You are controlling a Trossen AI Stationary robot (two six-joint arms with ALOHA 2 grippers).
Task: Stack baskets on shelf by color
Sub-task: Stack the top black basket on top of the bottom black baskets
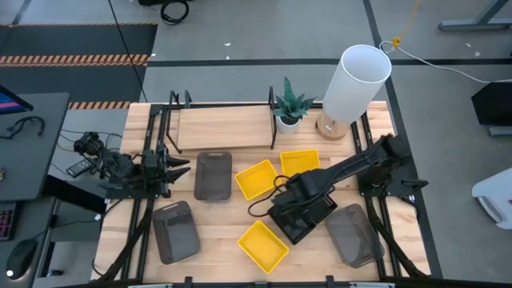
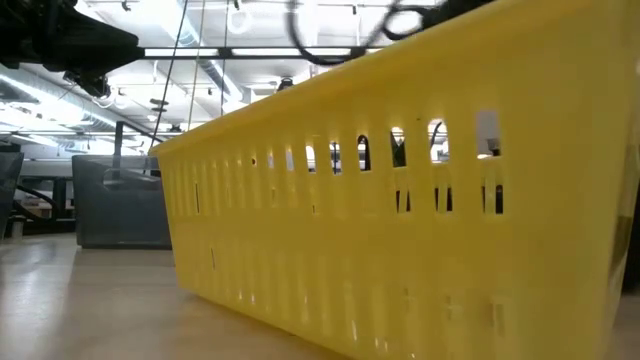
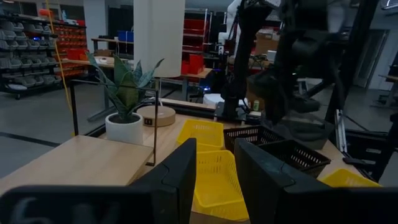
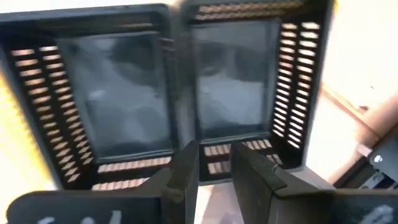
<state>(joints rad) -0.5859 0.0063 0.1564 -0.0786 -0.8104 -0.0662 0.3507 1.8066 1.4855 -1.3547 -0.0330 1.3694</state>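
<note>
High view: right gripper is over the two black baskets, which sit side by side right of table centre, between the front yellow basket and a dark grey basket. Right wrist view shows both black trays directly below, their adjoining walls meeting under the fingers; the fingers stand a narrow gap apart, and whether they pinch those walls I cannot tell.

Left gripper waits at the table's left edge. Left wrist view shows its fingers parted a little, nothing between them.

Shelf runs along the back of the table; its board is bare. Two more yellow baskets lie in the middle: one tilted, one just behind the right arm. Two other dark grey baskets: one in front of the shelf, one at front left.

A potted plant and a white cylinder lamp stand at the shelf's right end.

Low view: filled by the slotted wall of a yellow basket.
</note>
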